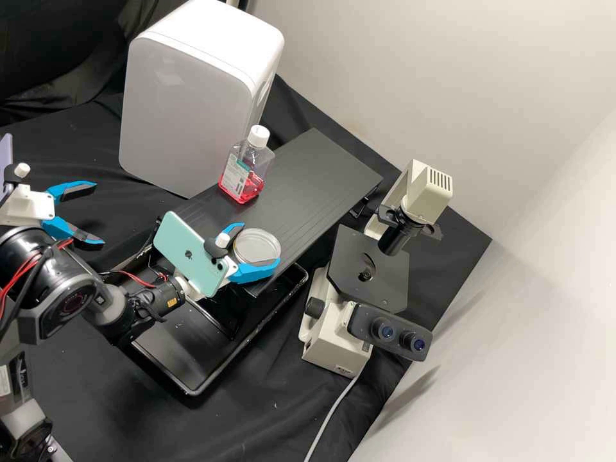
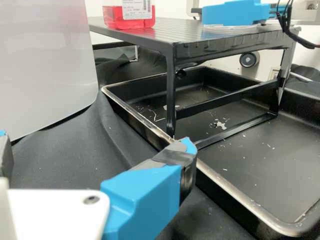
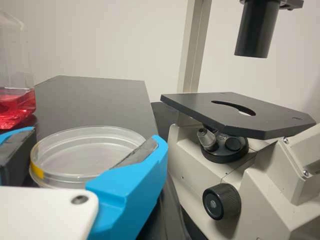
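A clear petri dish with a lid lies at the near end of a raised black shelf. My right gripper is shut on the petri dish, one blue finger on each side of its rim. In the right wrist view the dish sits between the fingers of that gripper, on the shelf. My left gripper hangs open and holds nothing, over the black cloth left of the shelf. In the left wrist view the left gripper faces the shelf's legs and the black tray.
A flask of red liquid with a white cap stands by the shelf's left edge, next to a tall white box. An inverted microscope stands right of the shelf, its black stage close to the dish. The shelf stands in a shallow tray.
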Controlling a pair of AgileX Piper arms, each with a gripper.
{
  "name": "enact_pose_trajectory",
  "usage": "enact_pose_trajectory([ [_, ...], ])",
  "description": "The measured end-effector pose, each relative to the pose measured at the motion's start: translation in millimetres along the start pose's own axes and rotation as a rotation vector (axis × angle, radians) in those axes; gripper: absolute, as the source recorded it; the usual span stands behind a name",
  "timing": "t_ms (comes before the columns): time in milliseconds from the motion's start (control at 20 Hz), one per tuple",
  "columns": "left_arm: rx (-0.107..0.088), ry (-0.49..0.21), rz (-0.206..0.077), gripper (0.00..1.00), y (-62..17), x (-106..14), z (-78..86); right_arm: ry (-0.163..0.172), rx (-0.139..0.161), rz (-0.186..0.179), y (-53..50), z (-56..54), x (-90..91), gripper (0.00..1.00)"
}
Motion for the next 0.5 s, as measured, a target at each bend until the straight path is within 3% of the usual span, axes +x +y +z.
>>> enact_pose_trajectory([
  [500,-0.003,0.003,0.003,1.00,0.3,0.8,0.3,0.026,0.005,0.028,9.8,-7.8,-8.3,0.00],
])
